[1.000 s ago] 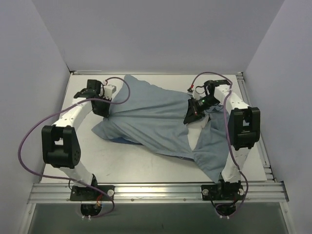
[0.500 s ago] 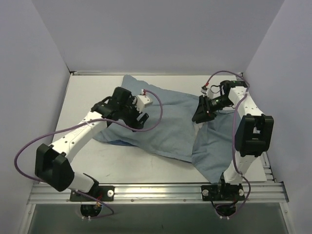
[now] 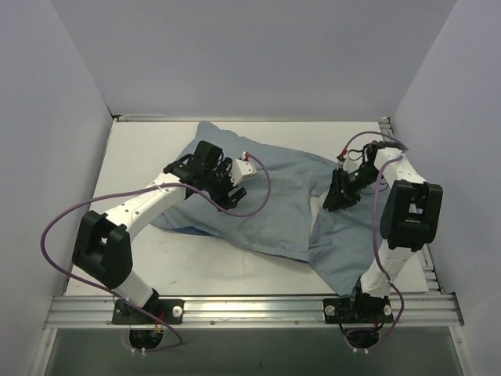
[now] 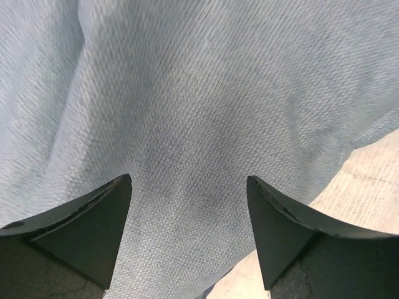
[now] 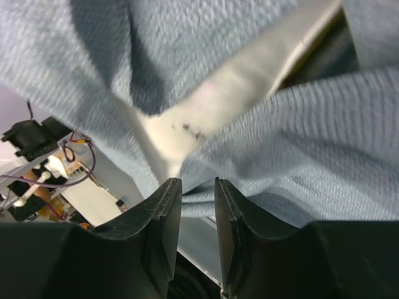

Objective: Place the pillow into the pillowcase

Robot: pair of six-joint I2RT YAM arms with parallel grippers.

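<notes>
The pale grey-blue pillowcase [image 3: 274,207] lies spread across the table, plump under its left part and flat toward the near right corner. The pillow is hidden. My left gripper [image 3: 225,190] hovers over the pillowcase's left-centre. In the left wrist view it [image 4: 189,177] is open wide, with only cloth [image 4: 187,93] below it. My right gripper [image 3: 338,200] sits at the cloth's right side. Its jaws [image 5: 197,180] stand a little apart with nothing between them, and a cloth fold [image 5: 299,137] lies just past the tips. A pale strip [image 5: 237,93] shows between folds; I cannot tell what it is.
The white table [image 3: 133,157] shows bare to the left and along the front. An aluminium rail [image 3: 250,307] runs along the near edge. Grey walls close in the back and both sides. Purple cables [image 3: 59,227] loop off both arms.
My left arm swung from the pillowcase's far left edge to over its middle and opened. My right gripper let go of the cloth and moved right; the lifted cloth dropped flat.
</notes>
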